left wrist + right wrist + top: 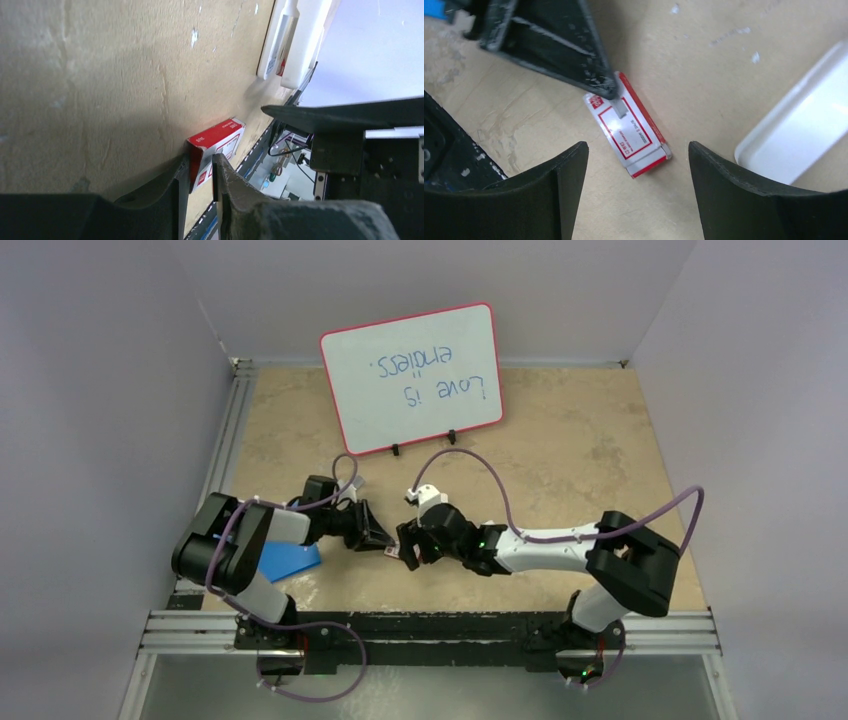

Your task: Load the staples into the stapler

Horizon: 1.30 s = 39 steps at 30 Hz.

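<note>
A small red staple box with a white label (629,127) lies on the tan table, also in the top view (394,551). A thin grey edge shows at its far end; the staples themselves are hidden. My left gripper (201,162) is shut on one end of the box (217,140). My right gripper (638,146) is wide open and empty, its fingers on either side of the box's other end without touching. Two white plastic pieces (277,42) lie past the box; I cannot tell which is the stapler. One shows at the right of the right wrist view (799,125).
A red-framed whiteboard (410,380) stands at the back middle. A blue flat object (290,560) lies by the left arm. A metal rail (430,632) runs along the near edge, another along the left side. Grey walls close in the table.
</note>
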Available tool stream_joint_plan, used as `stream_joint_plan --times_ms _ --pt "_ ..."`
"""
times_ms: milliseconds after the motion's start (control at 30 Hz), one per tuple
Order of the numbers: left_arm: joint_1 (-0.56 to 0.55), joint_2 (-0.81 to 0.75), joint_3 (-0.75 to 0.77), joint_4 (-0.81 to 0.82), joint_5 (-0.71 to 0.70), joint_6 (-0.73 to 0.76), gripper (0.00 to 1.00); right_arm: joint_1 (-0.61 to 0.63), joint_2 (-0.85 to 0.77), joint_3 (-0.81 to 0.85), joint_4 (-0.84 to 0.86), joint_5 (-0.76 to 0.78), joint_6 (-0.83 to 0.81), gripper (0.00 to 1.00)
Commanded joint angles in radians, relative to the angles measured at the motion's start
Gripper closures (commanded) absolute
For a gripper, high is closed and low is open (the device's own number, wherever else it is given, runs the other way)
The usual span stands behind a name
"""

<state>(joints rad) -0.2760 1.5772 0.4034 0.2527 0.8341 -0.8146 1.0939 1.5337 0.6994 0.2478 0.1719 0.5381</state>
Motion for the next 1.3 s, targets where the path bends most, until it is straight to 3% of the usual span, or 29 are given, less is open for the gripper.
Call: stream_joint_plan --times_ms 0,300,600,1067,1267 --pt "-0.003 0.024 0.058 0.005 0.015 0.046 0.78 0.016 0.024 0.063 0.034 -0.048 -0.208 0.24" --pt "-0.003 0.064 0.073 0.002 0.039 0.051 0.80 0.055 0.124 0.127 -0.010 -0.020 -0.307 0.29" --pt "-0.003 0.015 0.040 -0.023 0.051 0.055 0.86 0.082 0.174 0.157 -0.038 0.031 -0.290 0.51" --pt "-0.003 0.024 0.018 0.020 0.096 0.027 0.88 0.081 0.200 0.162 0.109 0.029 -0.258 0.54" --pt "-0.003 0.015 0.039 -0.025 0.098 0.028 0.85 0.082 0.196 0.148 0.131 0.027 -0.256 0.54"
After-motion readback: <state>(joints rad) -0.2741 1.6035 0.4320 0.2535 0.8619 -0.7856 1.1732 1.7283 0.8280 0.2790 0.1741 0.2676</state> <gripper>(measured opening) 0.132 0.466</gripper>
